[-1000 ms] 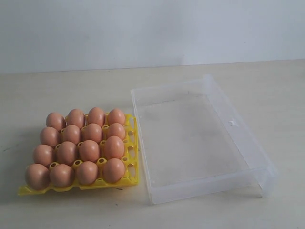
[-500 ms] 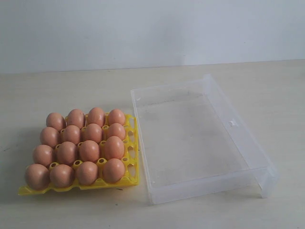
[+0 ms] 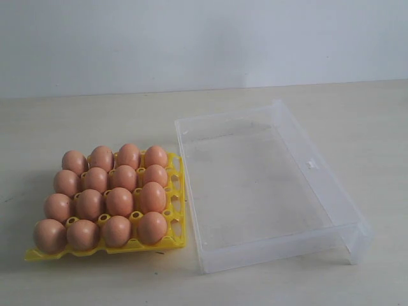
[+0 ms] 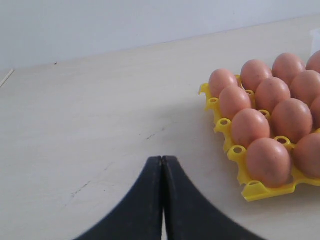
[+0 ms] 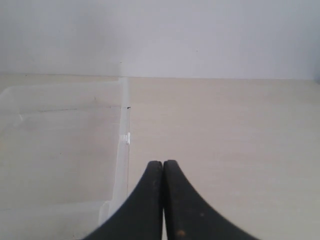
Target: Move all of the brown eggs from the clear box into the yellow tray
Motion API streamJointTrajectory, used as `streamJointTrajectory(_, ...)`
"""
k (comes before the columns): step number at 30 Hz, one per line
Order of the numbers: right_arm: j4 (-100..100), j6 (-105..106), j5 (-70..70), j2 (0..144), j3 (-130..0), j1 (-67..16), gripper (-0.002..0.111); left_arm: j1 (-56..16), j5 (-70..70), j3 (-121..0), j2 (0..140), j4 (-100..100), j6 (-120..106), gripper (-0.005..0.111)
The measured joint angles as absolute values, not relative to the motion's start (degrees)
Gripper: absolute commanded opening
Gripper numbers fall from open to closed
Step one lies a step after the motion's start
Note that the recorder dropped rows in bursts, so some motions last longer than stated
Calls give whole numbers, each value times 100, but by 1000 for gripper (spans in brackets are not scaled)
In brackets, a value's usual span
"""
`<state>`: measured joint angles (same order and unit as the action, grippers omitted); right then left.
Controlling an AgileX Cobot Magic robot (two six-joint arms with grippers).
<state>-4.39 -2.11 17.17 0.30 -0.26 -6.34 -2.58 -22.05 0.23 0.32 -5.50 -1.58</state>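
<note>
The brown eggs [image 3: 119, 201] fill the yellow tray [image 3: 175, 240], sixteen in four rows, just beside the clear box [image 3: 255, 191] on the pale table [image 3: 76, 121] — the left gripper [image 4: 162, 159] and right gripper [image 5: 163, 162] each have jaws pressed together, empty.

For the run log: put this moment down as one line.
phase: task looks done | brown eggs: all in yellow tray | clear box: no eggs inside | left pincer: shut, empty | right pincer: shut, empty

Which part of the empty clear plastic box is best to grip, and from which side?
Probably the thin right wall of the clear rectangular plastic box, from above, jaws astride it: the box lies open side up, and its left wall sits close to the yellow plastic egg tray.
</note>
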Motion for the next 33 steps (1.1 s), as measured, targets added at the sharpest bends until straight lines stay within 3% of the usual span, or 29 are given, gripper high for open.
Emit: streamJointTrajectory(33, -439, -77, 1717, 30, -26, -634, 0, -258, -2205, 23, 32, -550, -158, 0)
